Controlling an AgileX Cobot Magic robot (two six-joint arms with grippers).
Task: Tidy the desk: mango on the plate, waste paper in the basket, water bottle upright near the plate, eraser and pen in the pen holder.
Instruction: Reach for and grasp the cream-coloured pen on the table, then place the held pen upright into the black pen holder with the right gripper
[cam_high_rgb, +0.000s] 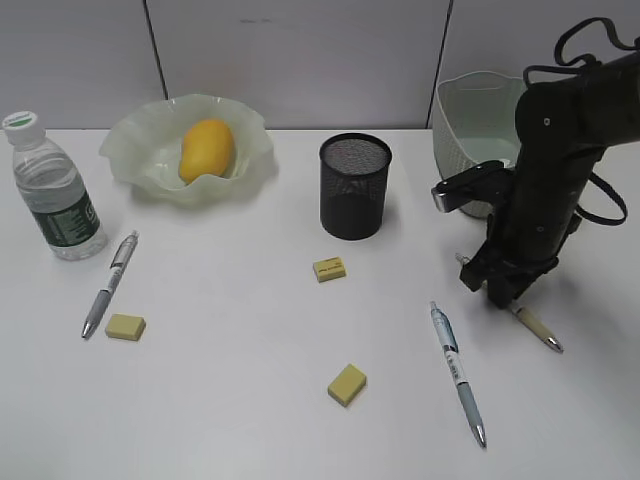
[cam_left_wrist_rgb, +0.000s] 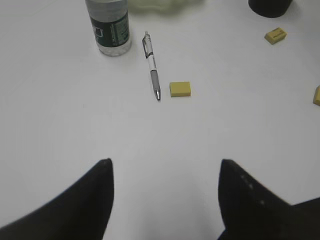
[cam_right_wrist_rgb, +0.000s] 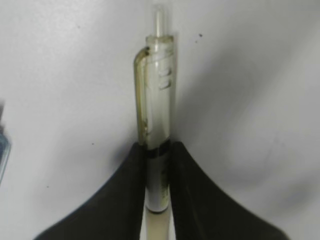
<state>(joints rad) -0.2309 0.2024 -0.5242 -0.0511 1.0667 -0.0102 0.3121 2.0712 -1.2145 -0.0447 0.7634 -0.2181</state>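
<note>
Both right gripper (cam_right_wrist_rgb: 159, 172) fingers (cam_right_wrist_rgb: 127, 190) clamped on a clear pen (cam_right_wrist_rgb: 157, 120) at mid-frame; left gripper (cam_left_wrist_rgb: 165, 172) spread wide.

Mango (cam_high_rgb: 207, 149) in plate (cam_high_rgb: 150, 150); right end effector (cam_high_rgb: 505, 297) on pen (cam_high_rgb: 535, 326).

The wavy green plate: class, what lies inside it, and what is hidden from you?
One yellow-orange mango lies inside the plate, leaning toward its front rim. The dish floor beneath the fruit is covered, so anything under it cannot be seen.
</note>
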